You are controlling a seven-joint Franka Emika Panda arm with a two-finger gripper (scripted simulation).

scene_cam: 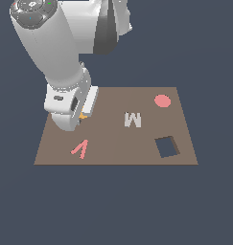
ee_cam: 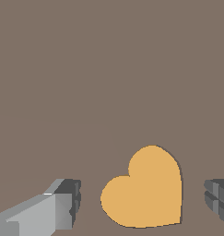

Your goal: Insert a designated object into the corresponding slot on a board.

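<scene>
The gripper was held low over the brown board, near the board's far corner on the exterior view's left. Its fingers were spread wide, one on each side of the orange heart piece, and were not touching it. The heart piece was laid flat on the board. The grey letter M was seen near the middle, the pink disc by the far edge, the pink V piece and the square cutout by the near edge
</scene>
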